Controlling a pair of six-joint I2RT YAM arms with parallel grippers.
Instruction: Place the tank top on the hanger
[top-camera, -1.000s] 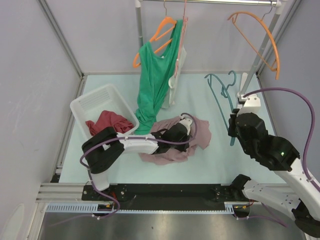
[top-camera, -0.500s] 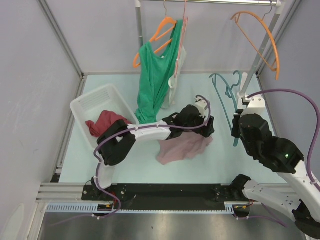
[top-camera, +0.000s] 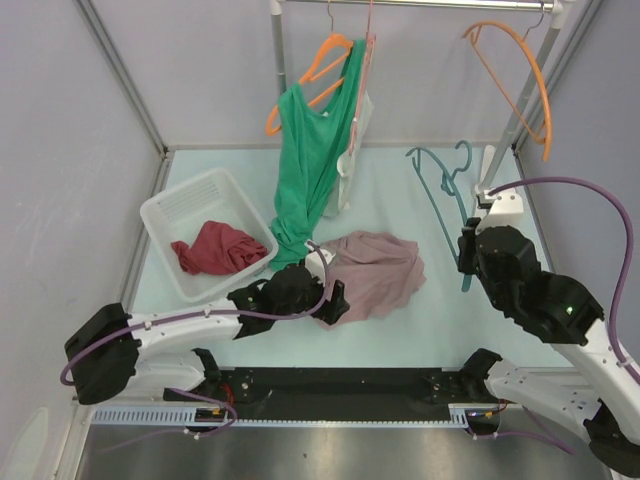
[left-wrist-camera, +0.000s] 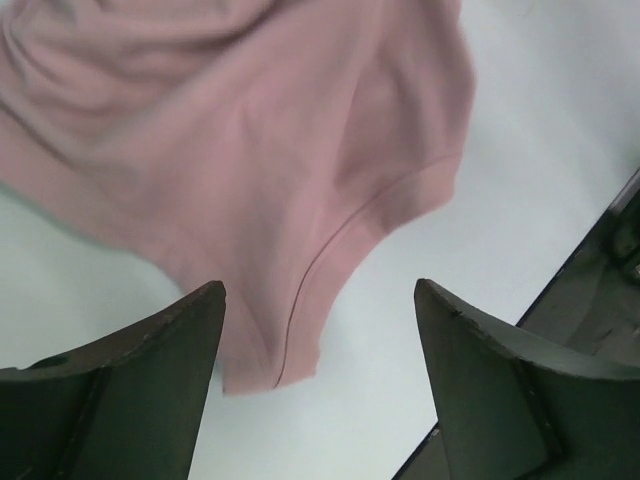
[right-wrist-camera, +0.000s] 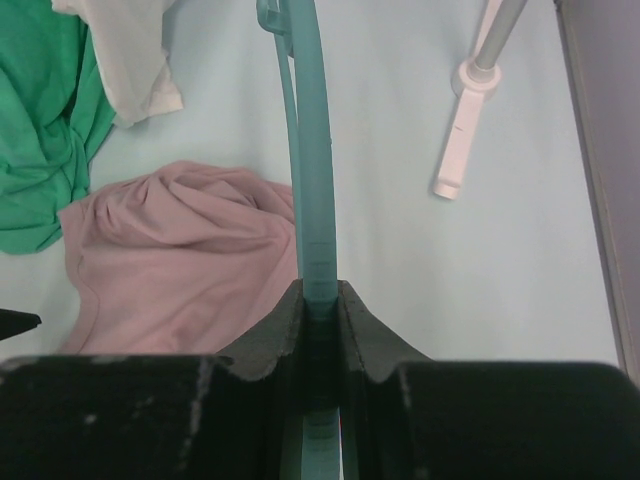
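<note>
The tank top (left-wrist-camera: 250, 150) lies under left gripper (left-wrist-camera: 318, 290) — jaws apart (empty).

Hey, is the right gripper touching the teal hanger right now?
Touching. The right wrist view shows the right gripper with its two fingers pressed against both sides of the teal hanger, no gap visible.

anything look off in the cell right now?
Pink tank top lies crumpled on the table, not on the teal hanger pinched in the right claw. Green top at the back hangs lopsided, its hem dragging on the table.
</note>
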